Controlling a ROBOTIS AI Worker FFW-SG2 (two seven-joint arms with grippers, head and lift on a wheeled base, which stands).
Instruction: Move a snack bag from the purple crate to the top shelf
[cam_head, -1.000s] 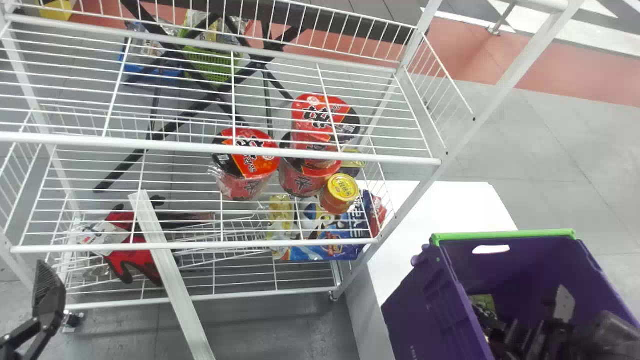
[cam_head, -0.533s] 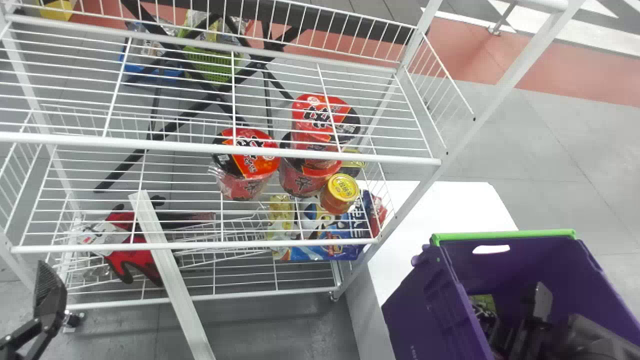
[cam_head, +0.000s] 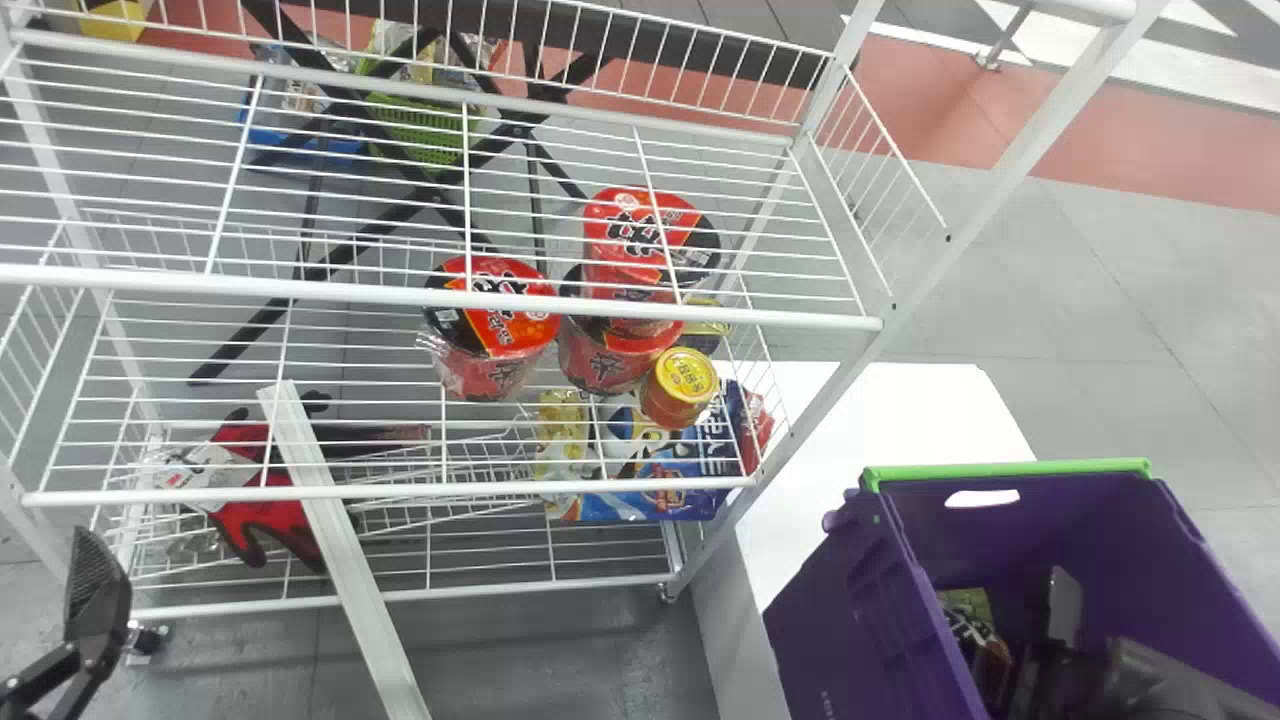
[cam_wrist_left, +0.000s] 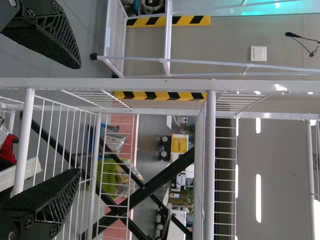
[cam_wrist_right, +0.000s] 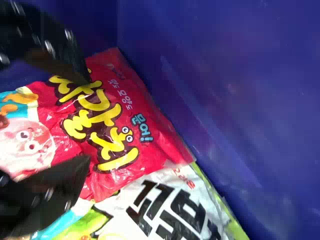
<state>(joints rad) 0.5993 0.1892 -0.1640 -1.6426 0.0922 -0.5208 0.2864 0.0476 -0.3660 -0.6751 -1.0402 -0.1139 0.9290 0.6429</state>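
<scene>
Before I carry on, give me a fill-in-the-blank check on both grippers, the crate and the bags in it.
1. The black two-fingered right gripper is down inside the plastic crate, whose walls are ____.
2. By that gripper lies a glossy red snack bag with big ____ lettering.
3. Next to it, a white packet bears large ____ characters.
4. Between its fingers, the black two-fingered left gripper holds ____.

Missing words: purple; yellow; black; nothing.

Looks like workshop or lab with shop-style rack (cam_head: 400, 490) | holds noodle cups (cam_head: 493, 375), work gloves (cam_head: 262, 522) | shows grey floor (cam_head: 1100, 280) with red band (cam_head: 1150, 150) | has hazard tape (cam_wrist_left: 137, 21), strip lights (cam_wrist_left: 258, 197)
</scene>
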